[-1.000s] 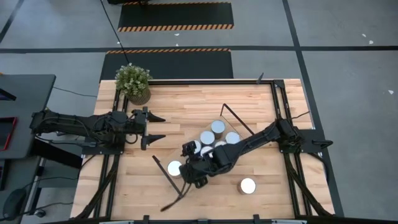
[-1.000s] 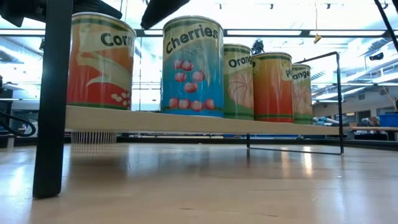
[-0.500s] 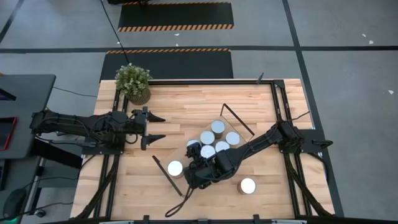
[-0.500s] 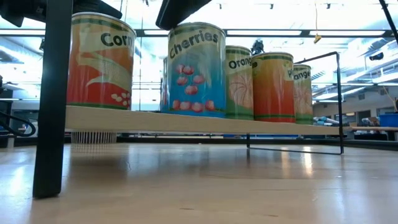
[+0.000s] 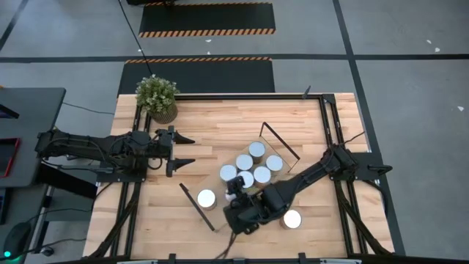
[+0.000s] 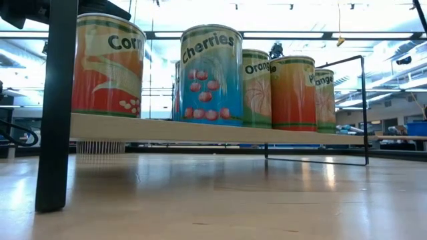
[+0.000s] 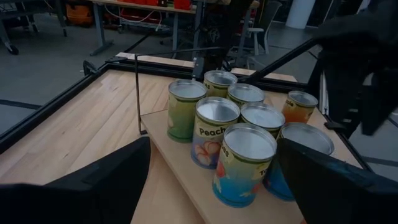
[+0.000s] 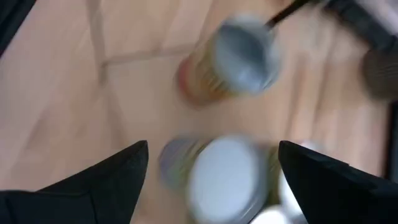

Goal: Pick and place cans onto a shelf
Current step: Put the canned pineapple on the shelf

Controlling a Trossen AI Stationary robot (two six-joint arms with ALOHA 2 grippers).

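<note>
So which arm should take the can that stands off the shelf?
Right. The loose can stands beside the right arm, and the right hand is open and empty. The left hand waits beyond the shelf, farther away.

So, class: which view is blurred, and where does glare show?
Right wrist view: motion-blurred, the cans smeared between the right claw fingers. Low view: bright windows backlight the shelf; sheen on the tabletop. High view: sharp, evenly lit.
</note>
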